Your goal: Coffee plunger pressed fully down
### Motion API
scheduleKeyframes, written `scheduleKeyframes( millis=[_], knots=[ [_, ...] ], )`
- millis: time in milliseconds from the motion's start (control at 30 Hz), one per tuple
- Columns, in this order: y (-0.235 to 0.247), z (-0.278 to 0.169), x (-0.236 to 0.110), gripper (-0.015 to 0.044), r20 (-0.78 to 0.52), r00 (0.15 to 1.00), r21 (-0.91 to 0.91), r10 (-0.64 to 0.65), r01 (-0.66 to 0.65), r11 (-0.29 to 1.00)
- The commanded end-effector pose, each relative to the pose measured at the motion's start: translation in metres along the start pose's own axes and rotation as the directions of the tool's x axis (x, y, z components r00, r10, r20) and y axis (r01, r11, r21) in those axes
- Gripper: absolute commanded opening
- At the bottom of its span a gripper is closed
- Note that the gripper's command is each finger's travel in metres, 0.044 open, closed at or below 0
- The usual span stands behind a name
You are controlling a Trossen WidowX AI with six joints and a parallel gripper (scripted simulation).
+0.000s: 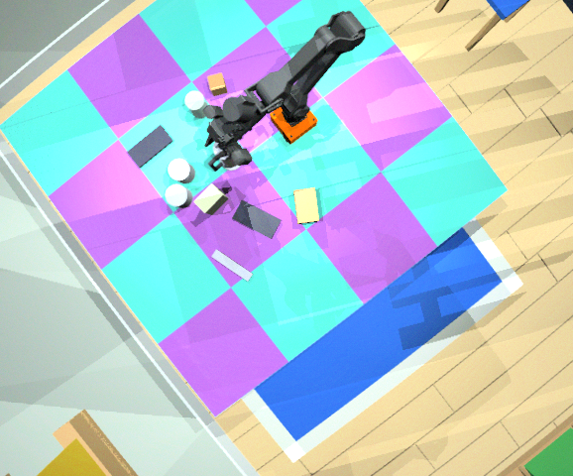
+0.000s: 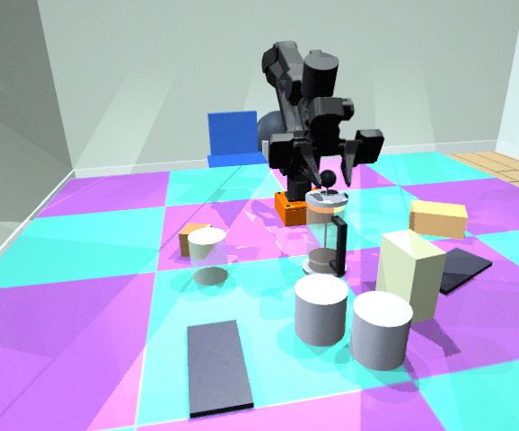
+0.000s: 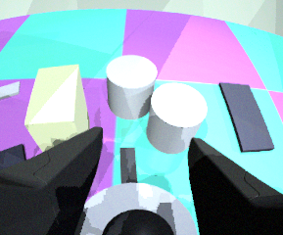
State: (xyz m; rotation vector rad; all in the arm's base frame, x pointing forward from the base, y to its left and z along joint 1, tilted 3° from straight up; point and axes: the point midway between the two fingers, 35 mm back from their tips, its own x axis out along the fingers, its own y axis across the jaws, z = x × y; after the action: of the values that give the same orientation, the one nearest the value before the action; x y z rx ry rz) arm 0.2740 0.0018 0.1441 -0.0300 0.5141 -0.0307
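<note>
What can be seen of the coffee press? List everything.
The coffee press is a clear glass-like cylinder standing upright on a round pale base, with a black handle on its side and a silver lid. A thin rod rises from the lid to a black ball knob, which sits low, close to the lid. The dark plunger disc rests near the bottom. The claw is open, its fingers flanking the knob without touching it.
</note>
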Motion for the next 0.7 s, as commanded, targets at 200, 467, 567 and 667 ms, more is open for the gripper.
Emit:
scheduleKeyframes(
  millis=[200, 467, 567, 667],
  knots=[
    [0.0, 0.0, 0.0, 0.044, -0.001, 1.0, 0.0, 0.0, 0.0, 1.0],
    [0.001, 0.027, -0.029, 0.044, -0.01, 1.0, -0.004, 0.0, 0.0, 1.0],
    [0.001, 0.046, -0.063, 0.044, -0.02, 1.0, -0.008, 0.001, -0.001, 1.0],
    [0.001, 0.049, -0.072, 0.044, -0.022, 1.0, -0.009, 0.001, -0.001, 1.0]
  ],
)
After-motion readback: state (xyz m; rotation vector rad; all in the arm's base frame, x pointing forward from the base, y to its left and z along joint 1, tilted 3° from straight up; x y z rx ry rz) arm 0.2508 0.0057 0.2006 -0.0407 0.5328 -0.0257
